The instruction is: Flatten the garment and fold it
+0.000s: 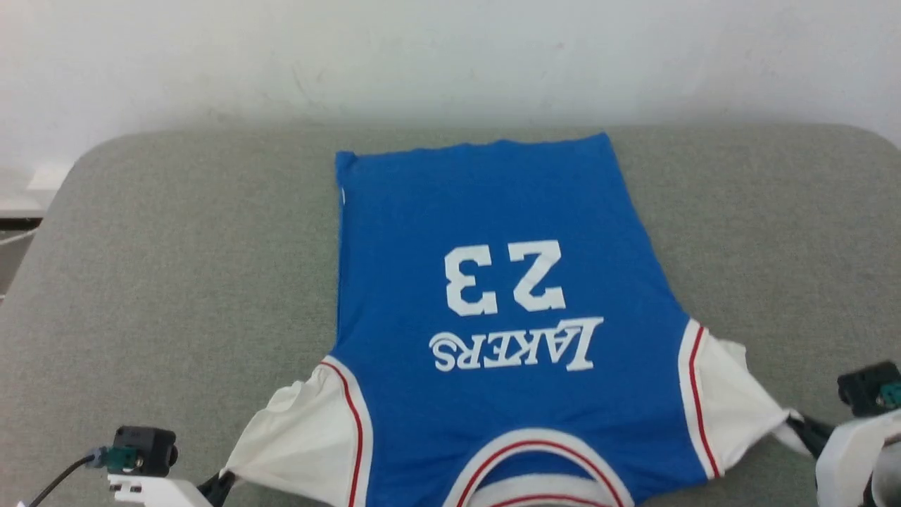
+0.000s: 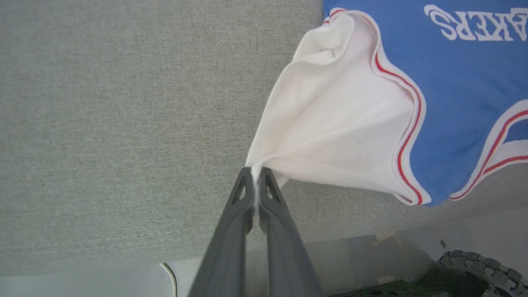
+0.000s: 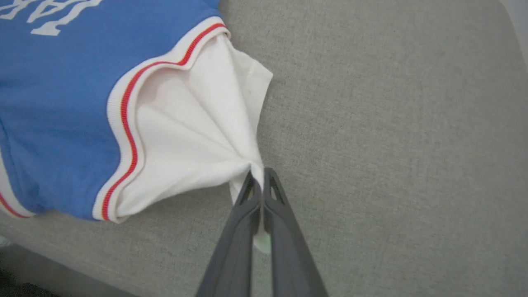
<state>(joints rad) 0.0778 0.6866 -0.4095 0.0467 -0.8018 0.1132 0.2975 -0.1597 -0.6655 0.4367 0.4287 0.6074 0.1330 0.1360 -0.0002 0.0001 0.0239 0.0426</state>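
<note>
The blue garment (image 1: 493, 232) lies spread front-up on the grey table (image 1: 176, 267), its hem at the far side and its collar at the near edge, with "LAKERS 23" reading upside down. My left gripper (image 2: 256, 173) is shut on the tip of the white left-hand sleeve (image 2: 330, 123), which is pulled taut into a cone. My right gripper (image 3: 258, 173) is shut on the tip of the other white sleeve (image 3: 194, 136), stretched the same way. In the head view the left gripper (image 1: 224, 482) shows at the bottom left and the right gripper (image 1: 801, 424) at the lower right.
The table's cloth-covered top has rounded far corners and ends at a white wall (image 1: 450, 56). Its near edge (image 2: 123, 255) runs just under my left fingers, with floor and a dark tracked part (image 2: 474, 268) below. Bare grey surface lies on both sides of the shirt.
</note>
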